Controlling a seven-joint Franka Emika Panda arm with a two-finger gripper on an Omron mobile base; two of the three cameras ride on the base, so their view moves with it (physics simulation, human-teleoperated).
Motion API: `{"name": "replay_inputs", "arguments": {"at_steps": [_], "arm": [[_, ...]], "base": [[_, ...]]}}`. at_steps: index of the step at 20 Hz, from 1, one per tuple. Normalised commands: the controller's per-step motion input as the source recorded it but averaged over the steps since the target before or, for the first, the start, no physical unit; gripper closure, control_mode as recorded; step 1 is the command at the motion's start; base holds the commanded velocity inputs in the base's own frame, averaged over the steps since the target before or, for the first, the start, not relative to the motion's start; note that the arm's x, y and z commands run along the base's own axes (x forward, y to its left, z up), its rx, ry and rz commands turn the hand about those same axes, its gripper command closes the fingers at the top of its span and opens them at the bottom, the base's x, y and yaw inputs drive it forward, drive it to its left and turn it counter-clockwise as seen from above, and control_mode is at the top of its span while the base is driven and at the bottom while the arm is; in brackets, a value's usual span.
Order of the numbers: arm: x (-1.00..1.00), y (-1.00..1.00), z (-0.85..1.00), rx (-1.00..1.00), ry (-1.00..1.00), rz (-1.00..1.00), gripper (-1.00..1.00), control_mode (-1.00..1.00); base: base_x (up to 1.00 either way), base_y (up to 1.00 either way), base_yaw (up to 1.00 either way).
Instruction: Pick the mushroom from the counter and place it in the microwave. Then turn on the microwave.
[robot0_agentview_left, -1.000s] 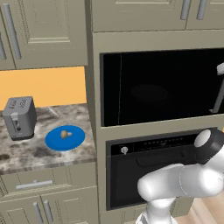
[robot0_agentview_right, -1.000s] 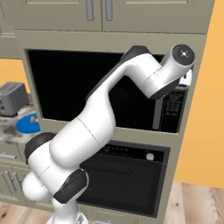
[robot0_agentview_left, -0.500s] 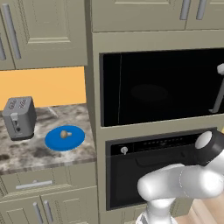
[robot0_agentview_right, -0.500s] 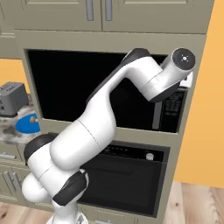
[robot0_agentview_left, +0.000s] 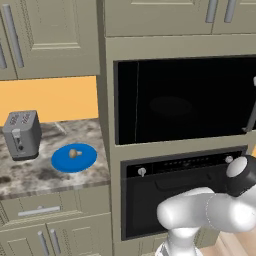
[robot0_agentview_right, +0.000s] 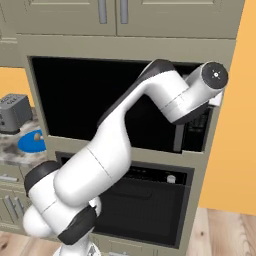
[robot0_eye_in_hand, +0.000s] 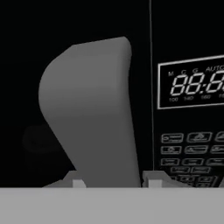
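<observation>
The microwave (robot0_agentview_left: 175, 100) is slightly ajar, its dark glass door filling the wall bay. In the hand view my gripper (robot0_eye_in_hand: 112, 181) is shut on the microwave's grey bar handle (robot0_eye_in_hand: 92, 113), with one fingertip on each side of it. The lit display and keypad (robot0_eye_in_hand: 188, 148) sit just right of the handle. The small tan mushroom (robot0_agentview_left: 74, 153) lies on a blue plate (robot0_agentview_left: 85, 161) on the speckled counter (robot0_agentview_left: 30, 175), far left of the arm. From the right base view the mushroom (robot0_agentview_right: 37, 135) shows at the left edge, and my wrist covers the handle's upper end.
A grey toaster (robot0_agentview_left: 21, 134) stands on the counter left of the plate. A black oven (robot0_agentview_left: 175, 185) with knobs sits under the microwave. Beige cabinets run above and below, and an orange wall rises to the right of the microwave column.
My wrist has edged slightly to the right at the microwave handle. The mushroom, plate and toaster have not moved.
</observation>
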Motion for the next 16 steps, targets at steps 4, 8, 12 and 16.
{"name": "replay_inputs", "arguments": {"at_steps": [4,8,12,16], "arm": [[-0.43,0.13,-0.16,0.00,-0.13,0.00,1.00,-1.00],[-0.45,0.20,-0.19,0.00,-0.12,0.00,1.00,-1.00],[-0.46,0.22,-0.17,0.00,-0.09,0.00,1.00,-1.00],[-0.46,0.24,-0.12,0.00,-0.04,0.00,1.00,-1.00]], "base": [[0.00,0.00,0.00],[0.00,0.00,0.00],[0.00,0.00,0.00],[0.00,0.00,0.00]]}}
